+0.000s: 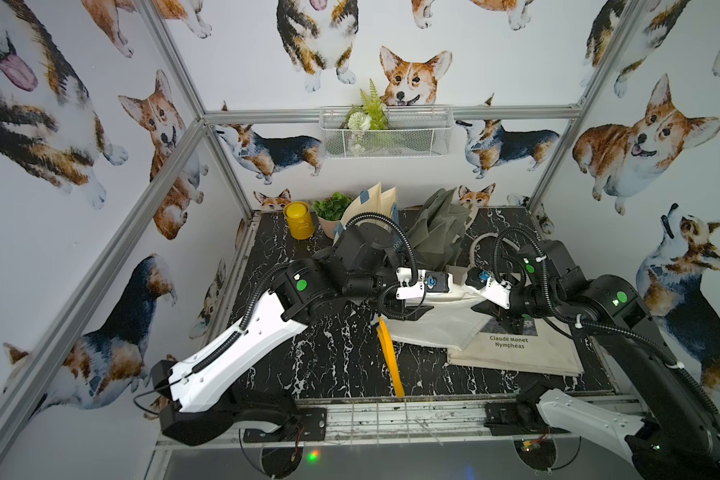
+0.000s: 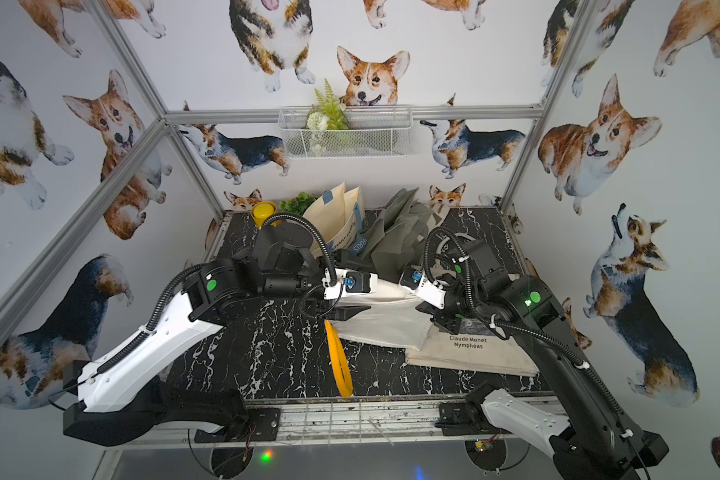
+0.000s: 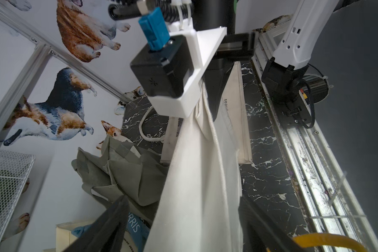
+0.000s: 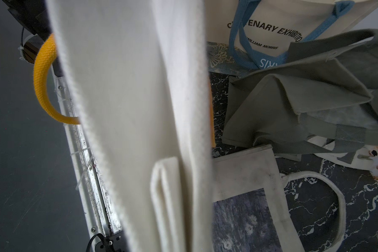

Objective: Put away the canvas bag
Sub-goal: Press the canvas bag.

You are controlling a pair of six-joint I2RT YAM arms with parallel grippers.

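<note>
Canvas bag draped over marble table, lower corner overlapping Monet tote. Right gripper clamped on bag edge. Left gripper jaws wide, cloth between them, ungripped.

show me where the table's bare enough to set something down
Bare marble: front-left, between the left arm and the yellow strap; a strip between that strap and the Monet bag. Crowded: the back, yellow tin, plant, grey bag, and mid-table under the white canvas bag.
</note>
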